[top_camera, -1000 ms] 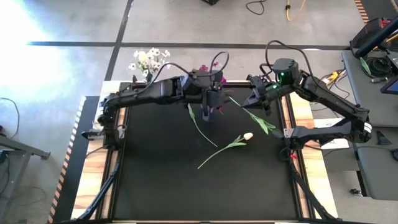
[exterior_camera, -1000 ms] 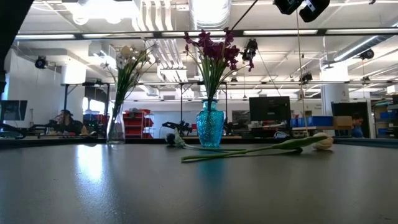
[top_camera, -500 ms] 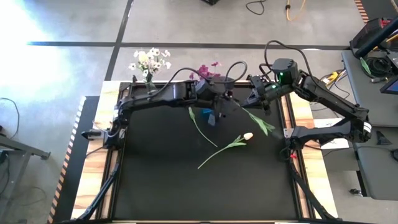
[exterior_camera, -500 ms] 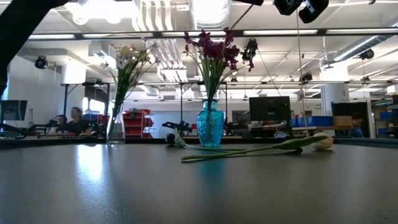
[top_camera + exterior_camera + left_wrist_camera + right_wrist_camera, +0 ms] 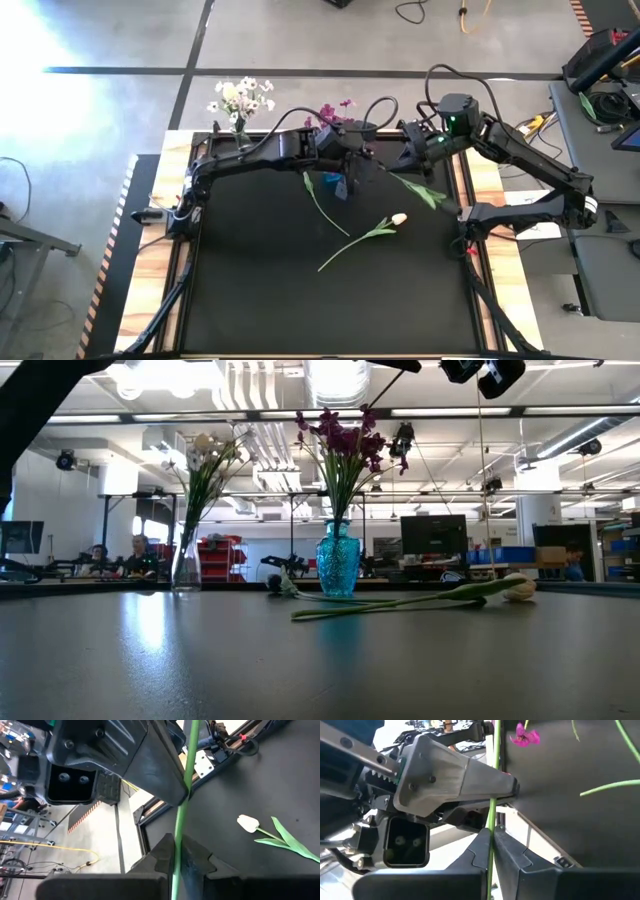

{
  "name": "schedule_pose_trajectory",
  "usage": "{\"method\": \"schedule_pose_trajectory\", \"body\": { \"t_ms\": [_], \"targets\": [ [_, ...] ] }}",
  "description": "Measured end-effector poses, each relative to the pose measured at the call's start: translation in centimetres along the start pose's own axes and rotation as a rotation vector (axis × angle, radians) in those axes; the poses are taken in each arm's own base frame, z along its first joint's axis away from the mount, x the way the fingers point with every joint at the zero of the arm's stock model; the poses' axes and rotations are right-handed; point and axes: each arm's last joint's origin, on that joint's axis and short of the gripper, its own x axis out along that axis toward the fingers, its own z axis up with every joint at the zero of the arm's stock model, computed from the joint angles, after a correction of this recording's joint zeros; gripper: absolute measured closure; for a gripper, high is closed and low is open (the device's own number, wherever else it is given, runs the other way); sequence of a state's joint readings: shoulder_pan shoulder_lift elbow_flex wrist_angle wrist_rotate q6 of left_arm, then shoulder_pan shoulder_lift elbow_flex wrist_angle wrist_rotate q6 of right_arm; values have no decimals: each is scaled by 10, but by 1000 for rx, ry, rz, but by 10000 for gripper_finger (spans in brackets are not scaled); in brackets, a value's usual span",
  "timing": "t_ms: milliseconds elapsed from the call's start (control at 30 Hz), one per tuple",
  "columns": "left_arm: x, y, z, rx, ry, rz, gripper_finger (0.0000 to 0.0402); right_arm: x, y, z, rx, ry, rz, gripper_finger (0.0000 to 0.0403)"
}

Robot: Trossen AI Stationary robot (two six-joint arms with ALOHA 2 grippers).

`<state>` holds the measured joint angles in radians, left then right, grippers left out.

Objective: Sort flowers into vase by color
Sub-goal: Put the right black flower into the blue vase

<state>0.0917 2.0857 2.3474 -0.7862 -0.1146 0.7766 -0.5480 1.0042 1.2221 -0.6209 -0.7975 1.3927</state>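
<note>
Both pincers meet over the far middle of the black desk (image 5: 300,290), closed on one green stem (image 5: 181,810) from either end. The left pincer (image 5: 362,165) has its fingers pinched tight on the stem, as its wrist view shows, with the other arm's pincer clamped on the same stem just beyond. The right pincer (image 5: 408,160) is likewise shut on it, the stem running straight up between its fingers (image 5: 479,851) in its wrist view. The stem's leafy end (image 5: 425,192) hangs out past the right pincer toward the desk's right edge. Two more flowers lie loose on the desk: a cream tulip (image 5: 399,218) near the middle, its stem slanting toward the near side, and a bare-looking green stem (image 5: 322,203) just left of it. At the far edge stand a blue vase (image 5: 338,568) with magenta sprays (image 5: 340,440) and, to its left, a clear vase (image 5: 186,565) with white blossoms (image 5: 240,95). People sit in the room beyond.
</note>
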Motion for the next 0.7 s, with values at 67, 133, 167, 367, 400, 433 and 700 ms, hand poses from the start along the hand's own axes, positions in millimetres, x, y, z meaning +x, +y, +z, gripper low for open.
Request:
{"method": "schedule_pose_trajectory", "body": {
  "t_ms": [67,133,167,367,400,433,700],
  "targets": [
    [0,1,-1,-11,4,0,399,0,1,0,-68,-6,7,389],
    [0,2,-3,-39,10,-1,399,-1,2,0,-151,-12,13,384],
    [-1,4,-5,-59,12,-5,400,-1,2,-1,-186,-17,15,378],
    [-8,15,-15,-182,-16,-64,401,-9,16,-5,-412,-69,35,305],
    [-10,17,-15,-186,-18,-59,401,-11,19,-5,-447,-91,35,289],
    [-12,18,-16,-189,-22,-54,401,-13,22,-6,-480,-115,33,274],
    [-31,37,-21,-303,-92,-54,401,-32,46,-13,-751,-281,8,199]
  ]
}}
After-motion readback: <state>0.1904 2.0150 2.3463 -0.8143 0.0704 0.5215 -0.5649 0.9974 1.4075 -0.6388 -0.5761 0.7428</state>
